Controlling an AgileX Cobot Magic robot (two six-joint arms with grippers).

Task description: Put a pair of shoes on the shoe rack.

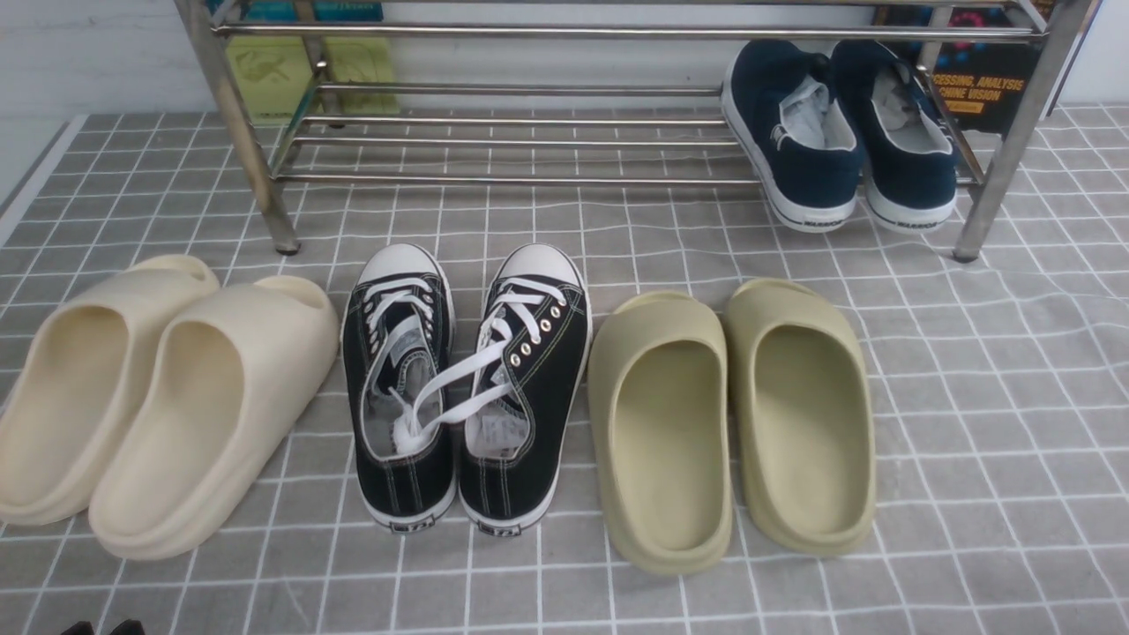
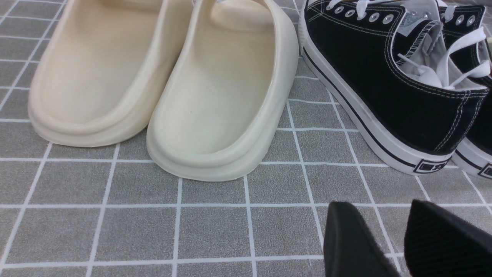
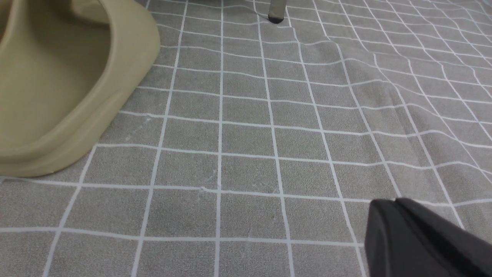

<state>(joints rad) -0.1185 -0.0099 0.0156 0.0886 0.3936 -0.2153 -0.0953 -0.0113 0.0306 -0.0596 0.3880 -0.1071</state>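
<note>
Both navy slip-ons (image 1: 913, 132) sit on the lower rails of the rack (image 1: 529, 181), toes inward, beyond and nearer the right gripper (image 3: 392, 202), which is pressed together, empty. The left gripper (image 2: 378, 204) stands slightly spread. Placement appears complete; no further reach seems required.

place: indoor, exact kind unclear | signs: steel rack (image 1: 617, 181); paired footwear; machine vision book (image 1: 983, 84); gridded cloth (image 1: 997, 441)

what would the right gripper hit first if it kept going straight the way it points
Probably the gridded floor covering; no shoe seems to lie in line with the right gripper's fingers, though depth is unclear.
</note>
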